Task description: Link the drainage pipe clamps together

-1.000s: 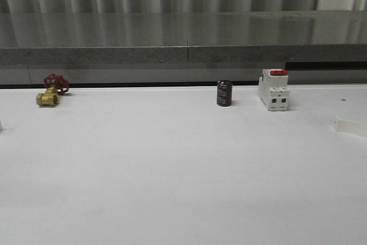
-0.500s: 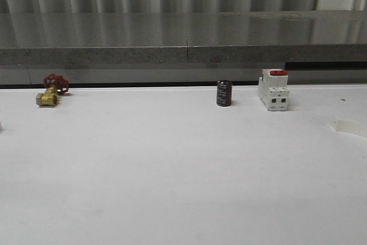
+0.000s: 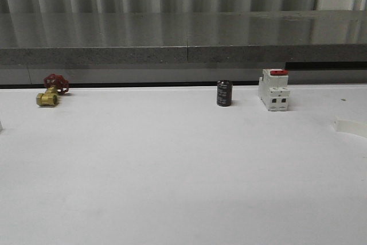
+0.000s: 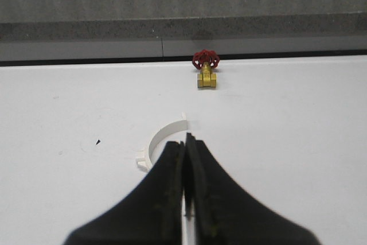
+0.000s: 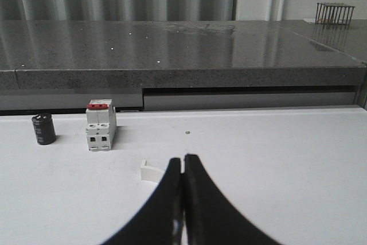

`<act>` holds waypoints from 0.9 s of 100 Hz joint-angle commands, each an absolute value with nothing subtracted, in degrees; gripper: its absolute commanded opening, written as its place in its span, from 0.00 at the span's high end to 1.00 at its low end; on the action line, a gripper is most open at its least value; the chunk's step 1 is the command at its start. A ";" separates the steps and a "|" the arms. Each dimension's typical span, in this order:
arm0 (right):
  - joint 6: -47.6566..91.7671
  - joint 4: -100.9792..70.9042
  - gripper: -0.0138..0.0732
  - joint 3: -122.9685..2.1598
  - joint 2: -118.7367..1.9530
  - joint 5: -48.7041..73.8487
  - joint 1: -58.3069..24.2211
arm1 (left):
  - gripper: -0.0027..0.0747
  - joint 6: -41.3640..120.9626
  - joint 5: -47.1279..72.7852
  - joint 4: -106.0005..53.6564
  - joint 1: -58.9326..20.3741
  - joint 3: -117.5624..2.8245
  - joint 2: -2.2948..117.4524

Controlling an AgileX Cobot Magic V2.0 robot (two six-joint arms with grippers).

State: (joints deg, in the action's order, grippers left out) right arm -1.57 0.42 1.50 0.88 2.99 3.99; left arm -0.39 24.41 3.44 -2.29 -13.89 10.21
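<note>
So the two white plastic half-ring clamp bands are nowhere near joined yet. One white half-ring band (image 4: pixel 162 140) lies flat near the bench's left edge, just ahead of the left gripper (image 4: pixel 184 142). The other white band (image 3: pixel 351 126) sits at the right edge, with one tabbed end (image 5: pixel 151 171) poking out beside the right gripper (image 5: pixel 183 162). Both black grippers look pinched closed with nothing in them, so basically everything's still to do: grab each half, bring them together, mate the tabs.

Room-wise it's easy. The middle of the white bench (image 3: pixel 172 170) is wide open. The brass valve with the red handwheel (image 3: pixel 51 90), black cylinder (image 3: pixel 224 93) and white boxy switch with a red top (image 3: pixel 273 89) all stand along the back edge, well apart from both bands.
</note>
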 commanded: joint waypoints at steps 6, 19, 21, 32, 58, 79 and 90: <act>-1.64 0.58 0.92 0.60 1.67 -1.95 4.21 | 0.99 -1.06 22.82 4.11 -2.47 -20.05 19.92; -1.64 0.58 0.92 0.60 1.67 -1.95 4.21 | 0.99 -1.06 23.91 4.11 -2.47 -23.16 28.49; -1.64 0.58 0.92 0.60 1.67 -1.95 4.21 | 0.98 -1.06 24.40 4.11 -2.47 -23.79 29.53; -1.64 0.58 0.92 0.60 1.67 -1.95 4.21 | 0.80 -1.06 26.14 4.11 -2.47 -27.09 37.78; -1.64 0.58 0.92 0.60 1.67 -1.95 4.21 | 0.39 -2.31 27.74 3.90 -0.36 -36.57 55.34; -1.64 0.58 0.92 0.60 1.67 -1.95 4.21 | 0.40 -2.67 36.75 3.90 4.72 -47.43 70.75; -1.64 0.58 0.92 0.60 1.67 -1.95 4.21 | 0.40 -2.67 40.58 3.90 5.63 -52.51 78.68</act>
